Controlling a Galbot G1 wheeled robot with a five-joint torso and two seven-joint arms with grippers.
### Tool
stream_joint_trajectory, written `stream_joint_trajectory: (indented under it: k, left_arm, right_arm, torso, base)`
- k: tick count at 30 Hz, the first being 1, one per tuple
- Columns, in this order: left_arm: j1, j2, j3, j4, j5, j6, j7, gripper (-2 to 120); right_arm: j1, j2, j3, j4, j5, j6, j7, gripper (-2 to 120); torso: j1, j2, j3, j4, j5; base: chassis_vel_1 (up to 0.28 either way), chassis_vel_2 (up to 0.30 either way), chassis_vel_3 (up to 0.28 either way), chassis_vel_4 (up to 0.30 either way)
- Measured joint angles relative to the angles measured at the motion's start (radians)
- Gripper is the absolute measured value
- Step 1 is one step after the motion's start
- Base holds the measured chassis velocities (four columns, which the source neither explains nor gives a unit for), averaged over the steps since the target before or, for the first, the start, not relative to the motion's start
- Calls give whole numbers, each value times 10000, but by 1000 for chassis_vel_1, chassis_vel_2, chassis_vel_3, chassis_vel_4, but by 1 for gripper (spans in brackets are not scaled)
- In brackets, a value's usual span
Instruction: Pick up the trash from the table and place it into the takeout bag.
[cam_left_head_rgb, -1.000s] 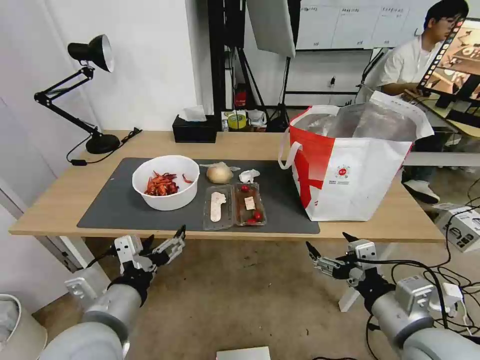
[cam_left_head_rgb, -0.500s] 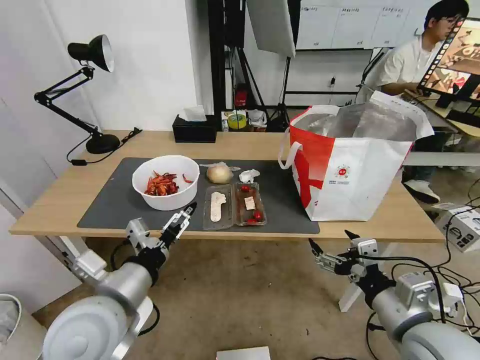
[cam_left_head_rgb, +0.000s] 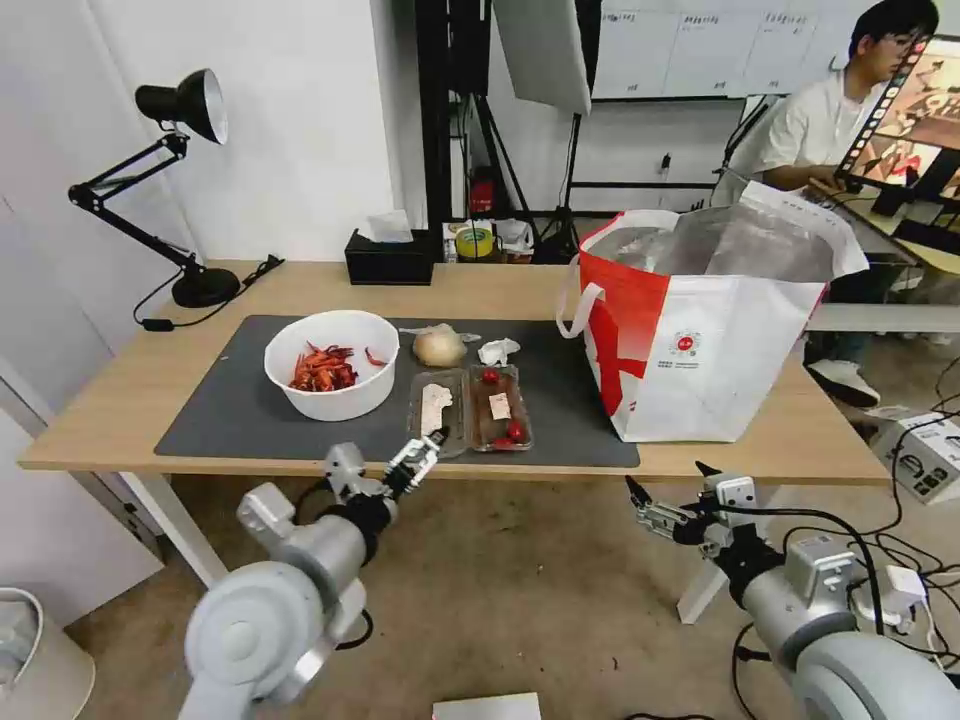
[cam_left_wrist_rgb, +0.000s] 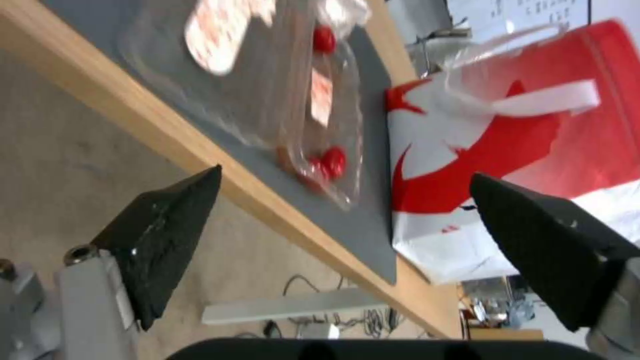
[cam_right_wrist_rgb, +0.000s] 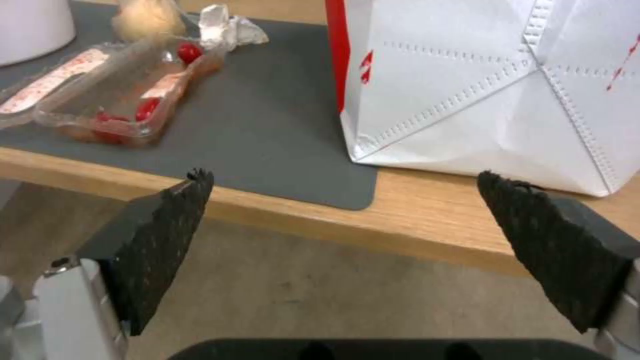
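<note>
On the dark mat (cam_left_head_rgb: 230, 405) of the table (cam_left_head_rgb: 120, 410) stand a white bowl of red shells (cam_left_head_rgb: 330, 375), a clear tray with cherry tomatoes (cam_left_head_rgb: 468, 408), a beige wrapped ball (cam_left_head_rgb: 438, 348) and a crumpled tissue (cam_left_head_rgb: 497, 351). The takeout bag (cam_left_head_rgb: 700, 330) stands open at the right. My left gripper (cam_left_head_rgb: 420, 458) is open at the table's front edge, just below the tray (cam_left_wrist_rgb: 267, 75). My right gripper (cam_left_head_rgb: 665, 480) hangs open, holding nothing, below the edge in front of the bag (cam_right_wrist_rgb: 500, 85).
A black desk lamp (cam_left_head_rgb: 180, 180) stands at the table's far left and a black tissue box (cam_left_head_rgb: 390, 258) at the back edge. A white table leg (cam_left_head_rgb: 700, 600), cables and a grey device (cam_left_head_rgb: 925, 455) lie on the floor at the right.
My left arm has swung up and to the right, from under the bowl's side of the table to the front edge by the tray. The right gripper has sunk slightly.
</note>
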Motion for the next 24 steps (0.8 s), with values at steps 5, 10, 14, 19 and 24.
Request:
stream_joint_trajectory:
  k: [5,10,14,19,24]
  left_arm:
    - [-294,-415,604,475,267,2,-110,100]
    - [-591,-611,862,788,348,-116,-188,100]
    - [-897,-810,979,1026,359,-360,-357,100]
    - [-1112,-991,1014,1231,358,-524,-493,100]
    - [-1260,-1121,1030,1408,356,-668,-619,100]
  right_arm:
    - [65,-15,16,-117,-8,0,15,100]
    - [101,-42,87,-178,-2,0,16,100]
    - [126,-37,117,-233,0,7,18,100]
    - [126,20,120,-257,-3,22,28,100]
    - [117,40,140,-271,-7,38,36,100]
  torso:
    - [0,0,-1,0,0]
    - [0,0,-1,0,0]
    - [1,0,-1,0,-1]
    - [0,0,-1,0,-1]
    - [0,0,0,0,-1]
  base:
    - [0,0,0,0]
    - [0,0,0,0]
    - [0,0,0,0]
    - [0,0,0,0]
    - [0,0,0,0]
